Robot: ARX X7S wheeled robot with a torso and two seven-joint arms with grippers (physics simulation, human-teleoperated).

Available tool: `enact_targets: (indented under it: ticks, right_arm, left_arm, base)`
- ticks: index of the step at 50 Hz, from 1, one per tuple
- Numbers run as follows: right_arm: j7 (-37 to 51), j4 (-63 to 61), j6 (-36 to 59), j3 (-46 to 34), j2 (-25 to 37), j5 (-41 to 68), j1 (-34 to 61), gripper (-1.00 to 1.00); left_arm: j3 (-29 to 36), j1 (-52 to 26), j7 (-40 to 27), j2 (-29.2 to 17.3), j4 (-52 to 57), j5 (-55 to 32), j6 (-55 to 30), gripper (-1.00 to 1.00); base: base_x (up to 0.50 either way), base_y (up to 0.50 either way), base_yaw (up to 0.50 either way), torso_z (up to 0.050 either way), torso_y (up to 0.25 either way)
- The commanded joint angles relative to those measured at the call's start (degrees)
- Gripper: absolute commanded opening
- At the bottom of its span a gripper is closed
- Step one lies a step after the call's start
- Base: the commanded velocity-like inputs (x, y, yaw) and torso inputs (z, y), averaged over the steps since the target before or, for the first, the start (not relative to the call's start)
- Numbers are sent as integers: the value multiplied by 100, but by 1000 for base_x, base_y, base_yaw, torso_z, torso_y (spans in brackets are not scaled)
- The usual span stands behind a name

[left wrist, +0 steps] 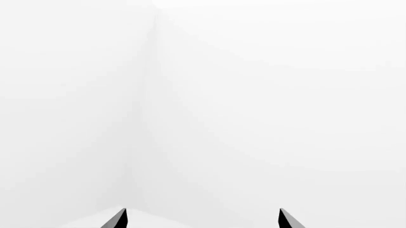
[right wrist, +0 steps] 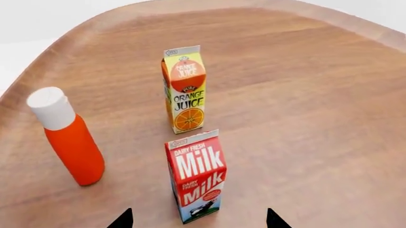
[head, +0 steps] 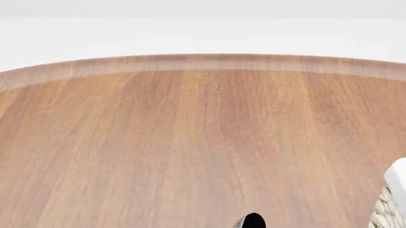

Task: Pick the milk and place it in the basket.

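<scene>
The milk (right wrist: 197,178), a gable-top carton with a red top and white lettering, stands upright on the wooden table (right wrist: 304,109) in the right wrist view. My right gripper (right wrist: 198,219) is open, its two dark fingertips apart on either side of the carton's base, not touching it. A corner of the basket (head: 392,202), woven with a white cloth rim, shows at the lower right edge of the head view. My left gripper (left wrist: 201,218) is open and faces blank white space. In the head view the milk is out of sight.
An orange juice carton (right wrist: 185,89) stands just beyond the milk. An orange bottle with a white cap (right wrist: 66,137) stands beside them near the table's rounded edge. A small dark part of the robot (head: 250,221) shows at the head view's bottom edge.
</scene>
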Motion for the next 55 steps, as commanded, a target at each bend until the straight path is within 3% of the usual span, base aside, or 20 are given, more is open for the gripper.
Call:
enact_targets:
  ticks: [1,42,55]
  right_arm:
    - [-371,471,130,-218,-574,-375,325,100]
    - [-771,1792,170,-945,-1688,-1003,974,100]
    - [-686,1562,164,-1062,-1564,-1152,914,100]
  left_arm:
    - [-86,5,152,115,-7,112,37,100]
    - [-91,50,140,92,-29,69,95,100]
    - [-71,51,137,84,-47,68,109,100]
  base:
    - [0,0,0,0,0]
    - [0,0,0,0,0]
    - [0,0,0,0,0]
